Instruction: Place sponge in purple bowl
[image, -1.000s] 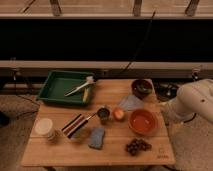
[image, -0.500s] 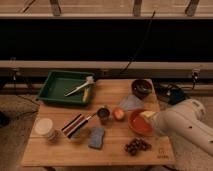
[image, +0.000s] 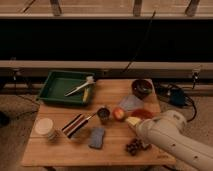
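Note:
The sponge (image: 97, 137), a small blue-grey block, lies flat near the table's front edge, left of centre. The purple bowl (image: 142, 88) stands at the back right of the wooden table (image: 55, 150), dark with a greenish inside. My white arm reaches in from the lower right. Its gripper (image: 133, 121) hangs over the table right of centre, open and holding nothing, to the right of the sponge and nearer the front than the bowl.
A green tray (image: 60, 82) with a brush is at the back left. Around the middle are a small dark cup (image: 103, 114), a red-orange fruit (image: 118, 114), a pale flat sheet (image: 131, 103), an orange bowl (image: 143, 113) mostly behind my arm, a striped packet (image: 76, 125), a white jar (image: 44, 128) and a dark cluster (image: 134, 146).
My arm has swung from the table's right edge leftward over the table, and it now covers most of the orange bowl. The objects have not moved.

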